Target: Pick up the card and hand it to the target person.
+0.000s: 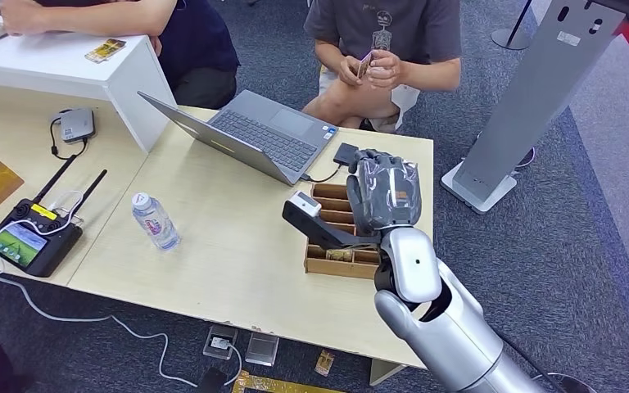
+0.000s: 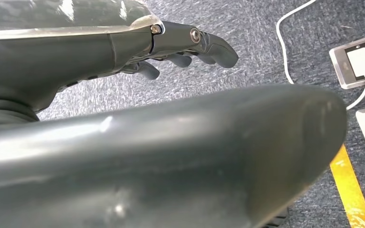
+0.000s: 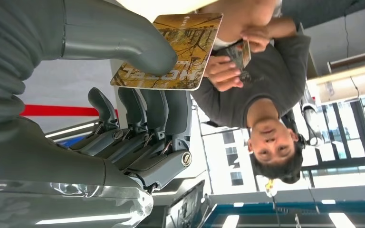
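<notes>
In the right wrist view a brown card (image 3: 171, 52) printed with trees and the word HOTEL is pinched between the thumb and fingers of my right hand (image 3: 138, 95). In the head view that hand (image 1: 385, 193) is raised above the wooden card box (image 1: 328, 264) at the table's right end, its back towards me and hiding the card. Across the table sits a person in a grey shirt (image 1: 385, 33), who holds another small card (image 1: 364, 65) in both hands. My left hand (image 2: 138, 47) hangs over grey carpet, its fingers apart and holding nothing.
An open laptop (image 1: 262, 131) lies behind the box, with a water bottle (image 1: 156, 221) and a remote controller (image 1: 33, 237) to the left. A second person (image 1: 188, 33) leans on a white counter (image 1: 65, 65). A grey stand (image 1: 532, 98) rises at the right.
</notes>
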